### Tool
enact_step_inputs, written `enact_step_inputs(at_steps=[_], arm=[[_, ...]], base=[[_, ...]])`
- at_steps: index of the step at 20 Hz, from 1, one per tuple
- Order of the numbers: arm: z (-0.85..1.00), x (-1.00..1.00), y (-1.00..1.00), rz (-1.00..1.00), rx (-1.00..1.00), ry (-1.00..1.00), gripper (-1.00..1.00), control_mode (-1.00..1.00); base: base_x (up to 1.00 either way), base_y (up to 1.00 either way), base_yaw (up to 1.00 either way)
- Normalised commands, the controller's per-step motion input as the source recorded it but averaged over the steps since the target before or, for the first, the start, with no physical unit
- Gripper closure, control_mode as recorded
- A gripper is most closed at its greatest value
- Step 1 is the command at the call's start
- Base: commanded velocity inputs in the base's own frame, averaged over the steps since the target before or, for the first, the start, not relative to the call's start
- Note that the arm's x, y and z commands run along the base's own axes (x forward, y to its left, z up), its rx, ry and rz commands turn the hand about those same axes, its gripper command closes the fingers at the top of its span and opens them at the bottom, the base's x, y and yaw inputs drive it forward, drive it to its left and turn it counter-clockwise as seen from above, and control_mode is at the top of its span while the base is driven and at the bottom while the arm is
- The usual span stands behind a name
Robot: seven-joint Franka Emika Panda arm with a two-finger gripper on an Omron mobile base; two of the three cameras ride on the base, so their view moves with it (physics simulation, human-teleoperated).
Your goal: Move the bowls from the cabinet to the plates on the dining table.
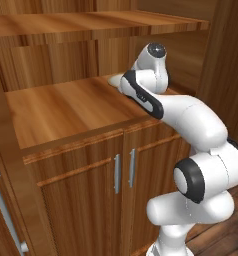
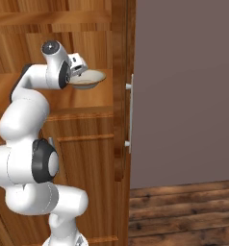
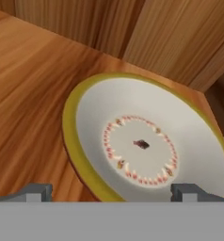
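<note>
Pincer (image 3: 111, 190) wide open, holding nothing; both dark fingertips (image 3: 36, 190) low in hand view, spread to either side of the near rim of the beige bowl (image 3: 147, 150). Bowl directly ahead of and below the pincer, between the finger lines, no visible contact.

Bowl sits on the cabinet shelf (image 1: 61, 107), toward the back right corner, close to the rear panel and the right side wall. Right base view: bowl (image 2: 90, 79) just beside the wrist, near the shelf's right edge by the open cabinet door (image 2: 121, 91). Left base view: only a pale sliver of rim (image 1: 115, 79) past the forearm, rest hidden behind the arm.

Count: one bowl in view, shallow, pale inside, yellowish-brown rim, ring of small reddish marks and a dark speck at centre. One shelf above (image 1: 91, 25). Two lower doors with two slim grey bar handles (image 1: 124, 172) side by side. One more grey handle on the open door (image 2: 131, 113); another, cut off, at lower left of left base view (image 1: 6, 210).

Pincer itself hidden behind the wrist in left base view. Bowl's near edge cut off at bottom of hand view. Wooden floor (image 2: 184, 211) at lower right.
</note>
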Motion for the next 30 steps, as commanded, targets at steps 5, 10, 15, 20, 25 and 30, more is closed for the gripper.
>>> enact_step_inputs(at_steps=[5,10,15,20,25,30], arm=[[-0.09,0.0,0.0,0.0,0.0,0.06,-1.0,-1.0],[-0.1,0.11,0.0,0.0,0.0,0.03,-1.0,-1.0],[-0.09,0.18,0.0,0.0,0.0,0.02,-1.0,-1.0],[-0.1,0.16,0.0,0.0,-0.01,0.02,-1.0,-1.0],[-0.08,0.11,0.0,0.0,-0.01,0.04,-1.0,-1.0],[-0.09,0.14,0.0,0.0,-0.02,0.05,-1.0,-1.0]], base=[[0.0,0.0,0.0],[0.0,0.0,0.0],[0.0,0.0,0.0],[0.0,0.0,0.0],[0.0,0.0,0.0],[0.0,0.0,0.0]])
